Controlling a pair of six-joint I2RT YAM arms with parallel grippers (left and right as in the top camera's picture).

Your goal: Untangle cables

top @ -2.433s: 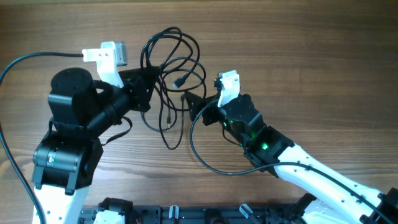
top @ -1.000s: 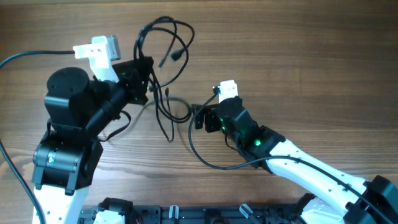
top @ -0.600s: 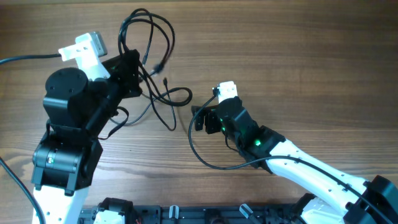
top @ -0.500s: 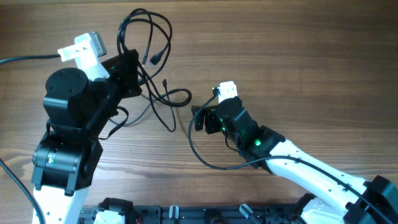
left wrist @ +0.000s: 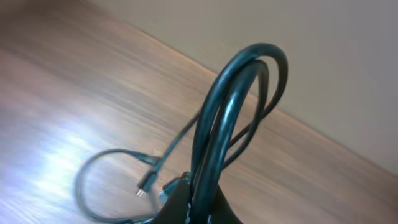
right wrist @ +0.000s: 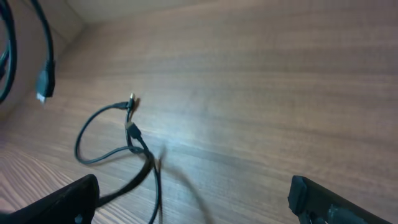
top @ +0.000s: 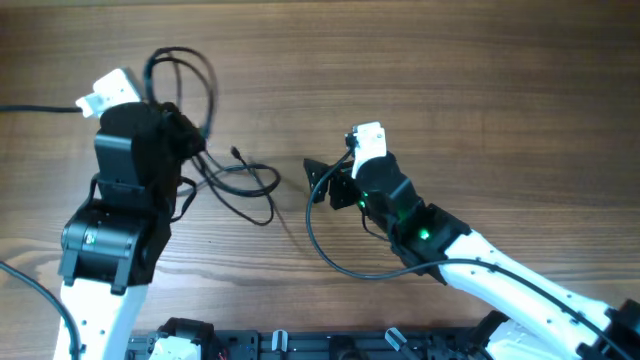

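Between the fingers of the left pincer [top: 186, 135], which are shut tight, the cables [left wrist: 219, 115] are clamped in a bunch. Above that grip a stiff double loop stands up off the table [top: 480, 80] and arches away beyond the fingertips. Below the grip and to its right, the rest of the cords trails down onto the wood in a loose loop, with one small plug tip [right wrist: 132, 99] lying at the loop's far edge. The left arm stands at the left side of the table, its black links folded steeply and its wrist aimed toward the far edge, with the white camera head [top: 105, 92] on its outer side. The right pincer [top: 314, 182] has its fingers spread wide apart and grips nothing. It points leftward at the trailing loop, which lies ahead of its fingertips, near but clear of them. The right arm reaches in low from the near right corner, its white forearm stretched diagonally and its black wrist turned toward the left. Ahead of the right pincer and up to its left, another plug end [right wrist: 43, 84] hangs in the air from the lifted strands.
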